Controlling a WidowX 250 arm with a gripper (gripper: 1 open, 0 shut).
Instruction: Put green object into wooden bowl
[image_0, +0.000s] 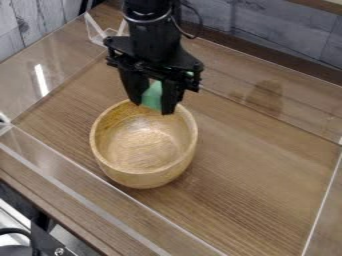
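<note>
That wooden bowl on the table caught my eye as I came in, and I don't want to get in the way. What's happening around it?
A black robot arm has a green object in its gripper and is holding it over the far edge of the wooden bowl. The object has not been let go into the bowl yet.
</note>
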